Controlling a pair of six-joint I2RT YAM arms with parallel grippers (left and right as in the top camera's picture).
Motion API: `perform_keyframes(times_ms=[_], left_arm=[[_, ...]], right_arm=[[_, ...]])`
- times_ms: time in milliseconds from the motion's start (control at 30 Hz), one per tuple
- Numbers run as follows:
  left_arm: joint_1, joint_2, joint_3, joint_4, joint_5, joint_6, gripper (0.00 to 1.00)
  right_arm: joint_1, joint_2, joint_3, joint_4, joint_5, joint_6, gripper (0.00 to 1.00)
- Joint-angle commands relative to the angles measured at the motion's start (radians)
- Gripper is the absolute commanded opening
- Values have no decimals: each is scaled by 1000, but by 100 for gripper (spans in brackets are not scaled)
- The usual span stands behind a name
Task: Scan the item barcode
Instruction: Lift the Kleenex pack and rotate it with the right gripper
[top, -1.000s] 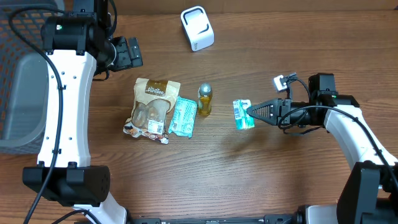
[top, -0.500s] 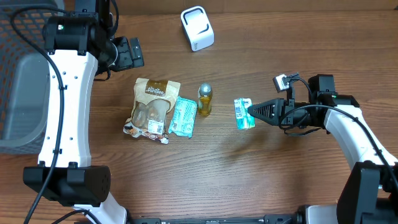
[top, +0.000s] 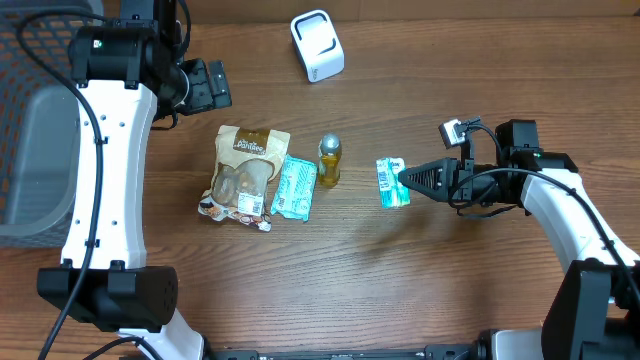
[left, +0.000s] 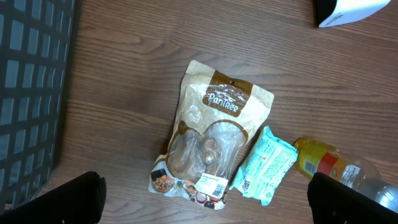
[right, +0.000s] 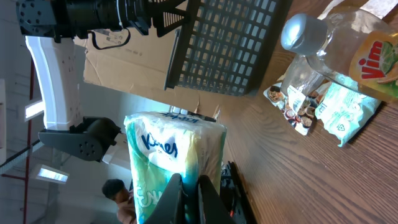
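Note:
A green-and-white Kleenex tissue pack (top: 392, 183) hangs well above the table right of centre, and my right gripper (top: 403, 181) is shut on its right end. In the right wrist view the pack (right: 174, 149) stands between the closed fingers of the right gripper (right: 186, 182). The white barcode scanner (top: 317, 45) stands at the table's far edge, well apart from the pack. My left gripper (top: 215, 85) hovers open at the far left with nothing in it. Its dark fingertips (left: 74, 199) show at the bottom corners of the left wrist view, over the table.
A brown snack bag (top: 245, 172), a teal packet (top: 294, 187) and a yellow-labelled bottle (top: 329, 160) lie in a row left of the pack. A dark mesh basket (top: 30, 150) fills the left edge.

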Motion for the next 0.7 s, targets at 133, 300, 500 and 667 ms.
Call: perform_keyframes(times_ms=[133,300,500,667], left_arm=[[-6,2,15,4,5,11,100],[-6,2,15,4,5,11,99],[-6,2,15,4,5,11,100],[-6,2,15,4,5,11,99]], right_arm=[[1,-10,3,13,-7,-19,4],[1,-10,3,12,-8,-18,4],[1,-10,3,10,-8,-18,4],[1,-10,3,9,-8,-18,4]])
